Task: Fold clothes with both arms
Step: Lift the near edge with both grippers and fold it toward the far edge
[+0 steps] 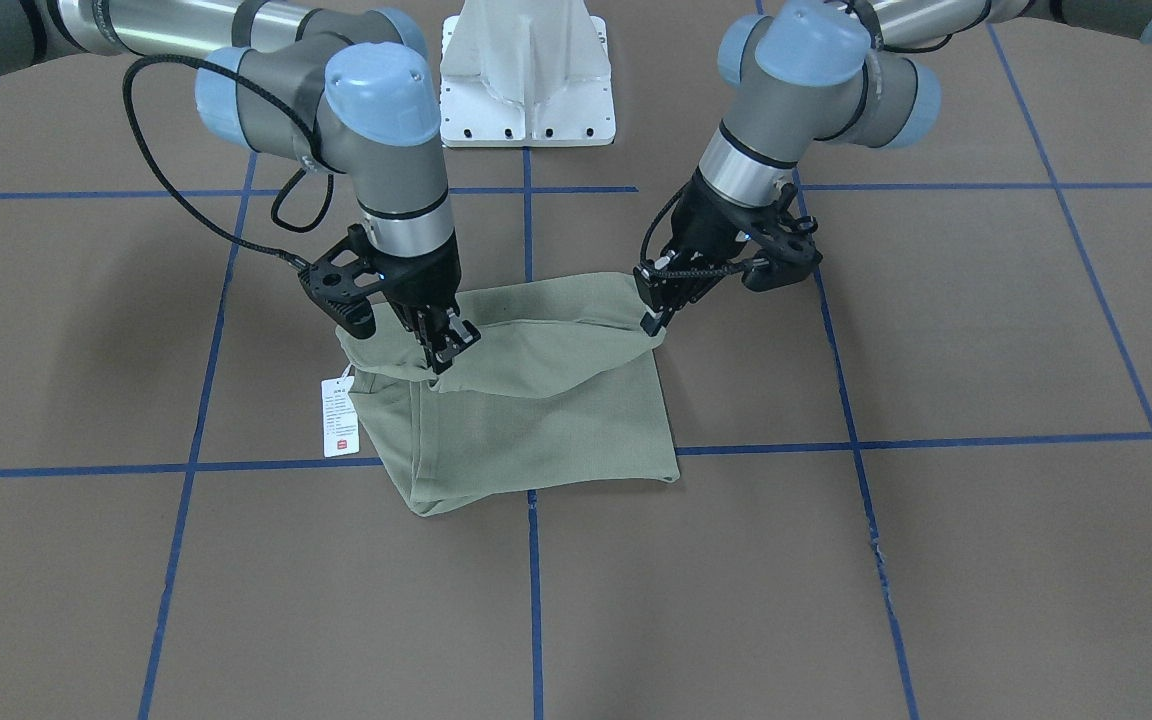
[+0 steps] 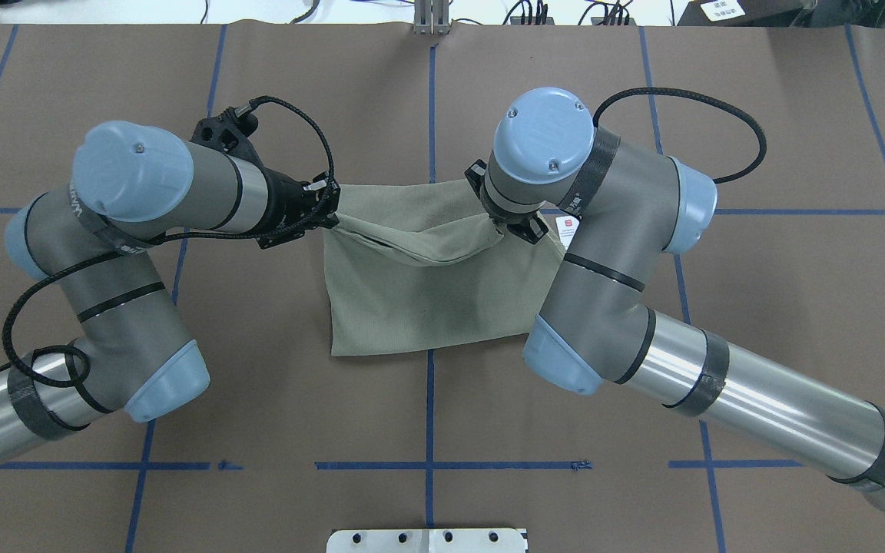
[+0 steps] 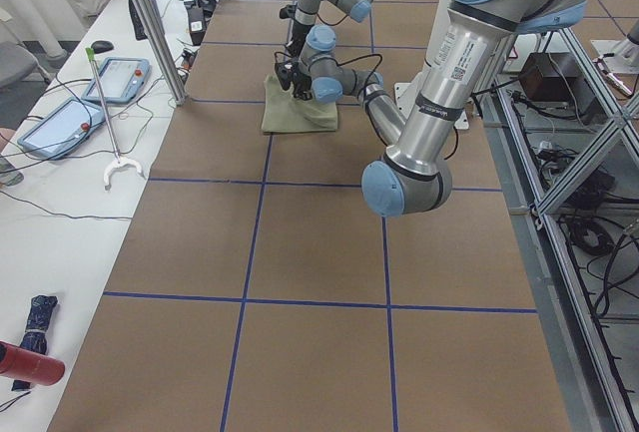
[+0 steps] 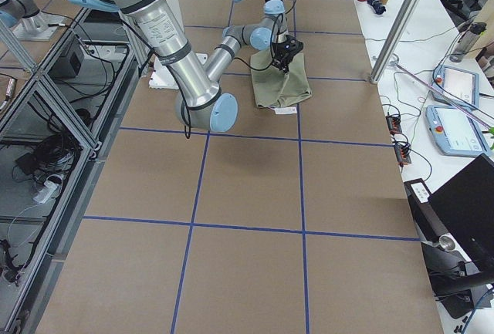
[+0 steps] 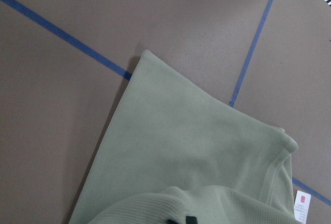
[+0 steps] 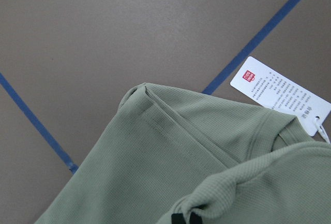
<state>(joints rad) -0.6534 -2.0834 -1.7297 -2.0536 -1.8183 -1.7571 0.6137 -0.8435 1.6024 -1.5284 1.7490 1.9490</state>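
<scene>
Left gripper (image 1: 654, 318): jaws pinched together on the shirt (image 1: 546, 420), holding one raised end of its top layer. Right gripper (image 1: 446, 350): likewise closed, with fabric bunched between its fingers at the other end of that lifted edge. The edge sags between the two grips, and a slack fold hangs over the layers below.

Shirt sits mid-table as a folded, roughly square packet on the brown table cover (image 1: 936, 560), straddling a crossing of blue tape lines (image 1: 534, 600). Lower layers lie flat. White hang tag (image 1: 339, 418) lies just beside the cloth on the right gripper's side, with a red mark near one end.

Obstructions: from overhead, the right arm (image 2: 604, 253) blocks a good deal. Its wrist joint covers its own gripper and most of the tag, and a lower joint overlaps the shirt's corner on that side. Left arm (image 2: 127, 307) comes in from the side and leaves the cloth in plain sight. Both wrist cameras are partly filled with green knit at close range; only black fingertip ends peek in at the bottom edge.

Surroundings: white pedestal base (image 1: 528, 75) at the robot's edge of the table. White bench along the operators' side carries two teach pendants (image 3: 125, 78), a grabber stick (image 3: 108, 118) and a red bottle (image 3: 30, 362). Dark screen (image 4: 463, 195) stands toward the right end.
</scene>
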